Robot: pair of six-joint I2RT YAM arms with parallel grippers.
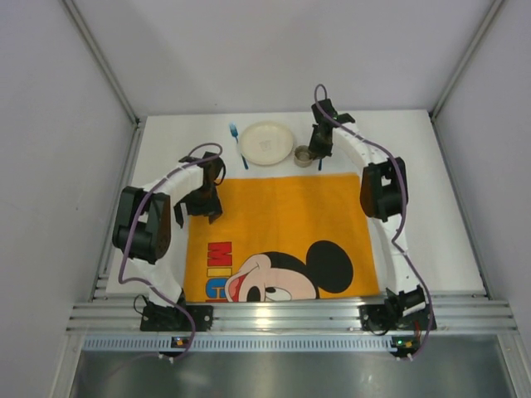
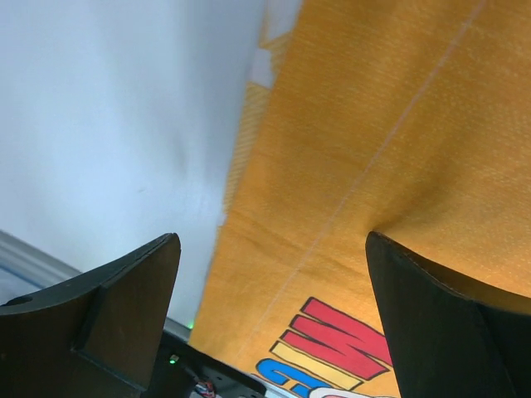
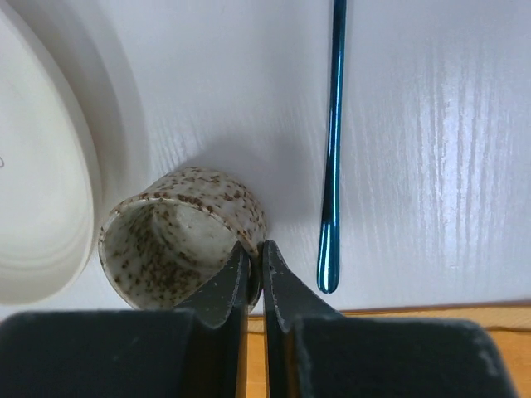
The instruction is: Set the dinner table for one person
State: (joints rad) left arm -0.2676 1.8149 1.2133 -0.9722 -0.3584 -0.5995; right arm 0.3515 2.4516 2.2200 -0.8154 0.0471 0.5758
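The white dinner table [image 1: 166, 141] carries an orange Mickey Mouse mat [image 1: 282, 215]. Behind the mat lie a cream plate [image 1: 265, 143], a blue fork [image 1: 237, 143] on its left and a speckled ceramic cup [image 1: 304, 156] on its right. My right gripper [image 3: 255, 257] is shut on the cup's wall [image 3: 178, 240], one finger inside and one outside. A shiny blue utensil handle [image 3: 333, 141] lies on the table just right of the cup. My left gripper [image 2: 274, 249] is open and empty above the mat's left edge [image 2: 398, 124].
The ribbed aluminium rail [image 1: 290, 319] runs along the near edge with both arm bases on it. Grey walls close in the table on the left, right and back. The plate's rim [image 3: 41, 191] lies close to the cup's left.
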